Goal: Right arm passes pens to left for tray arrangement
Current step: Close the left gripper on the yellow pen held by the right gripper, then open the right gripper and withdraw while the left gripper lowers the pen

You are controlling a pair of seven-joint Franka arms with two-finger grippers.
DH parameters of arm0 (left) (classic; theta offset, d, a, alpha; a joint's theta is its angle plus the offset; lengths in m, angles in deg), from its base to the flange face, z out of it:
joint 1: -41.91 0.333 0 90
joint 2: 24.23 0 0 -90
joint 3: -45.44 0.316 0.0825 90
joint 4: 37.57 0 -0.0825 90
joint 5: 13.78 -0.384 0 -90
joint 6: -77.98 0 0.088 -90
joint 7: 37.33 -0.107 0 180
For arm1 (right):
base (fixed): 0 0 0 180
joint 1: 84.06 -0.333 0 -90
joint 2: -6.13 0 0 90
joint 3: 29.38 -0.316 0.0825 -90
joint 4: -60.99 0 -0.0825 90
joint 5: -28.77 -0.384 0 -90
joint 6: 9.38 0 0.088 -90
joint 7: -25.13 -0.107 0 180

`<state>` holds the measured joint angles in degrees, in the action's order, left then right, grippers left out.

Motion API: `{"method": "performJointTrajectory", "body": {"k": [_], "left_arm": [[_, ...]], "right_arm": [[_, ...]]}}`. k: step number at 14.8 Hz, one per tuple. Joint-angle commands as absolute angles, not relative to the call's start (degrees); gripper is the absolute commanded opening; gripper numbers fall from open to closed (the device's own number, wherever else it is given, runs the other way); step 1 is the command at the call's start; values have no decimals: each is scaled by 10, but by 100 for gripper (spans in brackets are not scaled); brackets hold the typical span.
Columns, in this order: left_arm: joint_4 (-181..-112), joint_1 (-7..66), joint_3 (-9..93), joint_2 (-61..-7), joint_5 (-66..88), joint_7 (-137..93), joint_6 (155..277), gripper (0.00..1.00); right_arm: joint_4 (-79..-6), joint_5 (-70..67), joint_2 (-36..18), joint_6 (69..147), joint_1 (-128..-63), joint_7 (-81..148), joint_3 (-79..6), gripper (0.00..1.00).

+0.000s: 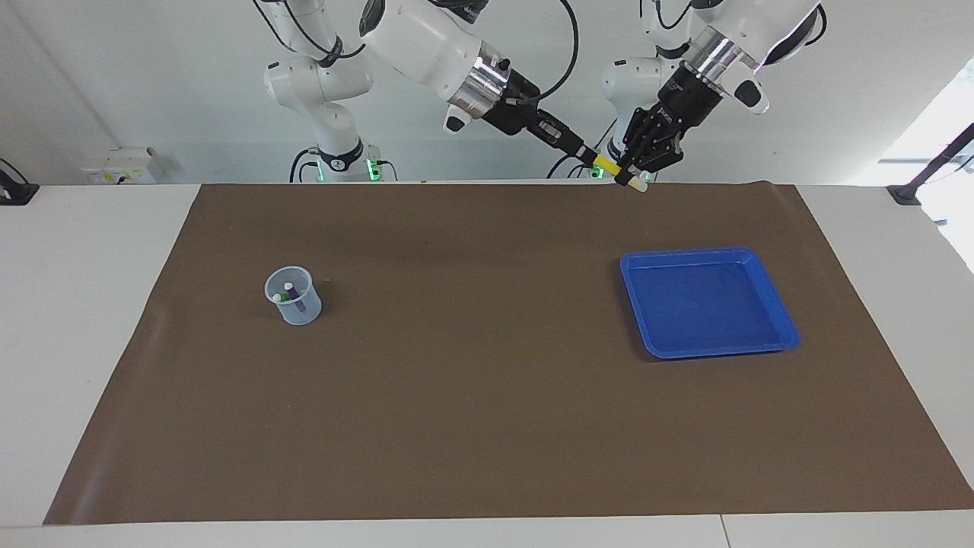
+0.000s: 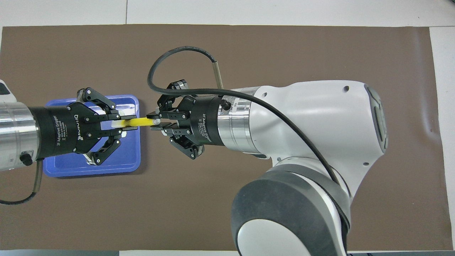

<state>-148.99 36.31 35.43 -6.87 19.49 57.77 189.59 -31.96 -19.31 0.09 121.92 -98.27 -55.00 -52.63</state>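
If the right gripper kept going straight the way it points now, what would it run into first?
Most likely the left gripper, which is shut on the other end of the yellow pen that the right gripper also holds, in the air over the blue tray.

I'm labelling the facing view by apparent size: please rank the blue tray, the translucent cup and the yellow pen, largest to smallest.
1. Blue tray, on the brown mat.
2. Translucent cup, holding two more pens.
3. Yellow pen, held in the air and partly hidden by both grippers, so its rank below the cup is unsure.
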Motion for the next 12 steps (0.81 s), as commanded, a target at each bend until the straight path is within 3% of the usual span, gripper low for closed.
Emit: {"method": "performJointTrajectory", "body": {"k": [1, 2, 3, 4, 5, 6, 10, 12], "left_arm": [[-1509, 365, 352, -52, 188, 593, 1910, 0], [-1509, 365, 352, -53, 188, 600, 1912, 0], [-1509, 365, 352, -53, 188, 601, 1914, 0], [-1509, 366, 352, -53, 188, 602, 1914, 0], [-1509, 367, 352, -53, 188, 602, 1914, 0], [-1509, 367, 352, -53, 188, 602, 1914, 0], [-1510, 370, 352, -53, 188, 600, 1921, 0], [-1515, 385, 352, -55, 188, 565, 1922, 0]], "right_arm": [[-310, -181, -7, 1235, -981, -565, -529, 0], [-310, -181, -8, 1232, -979, -565, -529, 0], [-310, -181, -10, 1228, -977, -564, -528, 7], [-310, -179, -10, 1228, -974, -562, -528, 32], [-309, -165, -10, 1228, -974, -562, -528, 65], [-309, -143, -10, 1228, -974, -563, -528, 85], [-309, -72, -9, 1199, -968, -558, -520, 100], [-309, -8, -4, 1164, -947, -542, -512, 100]]}}
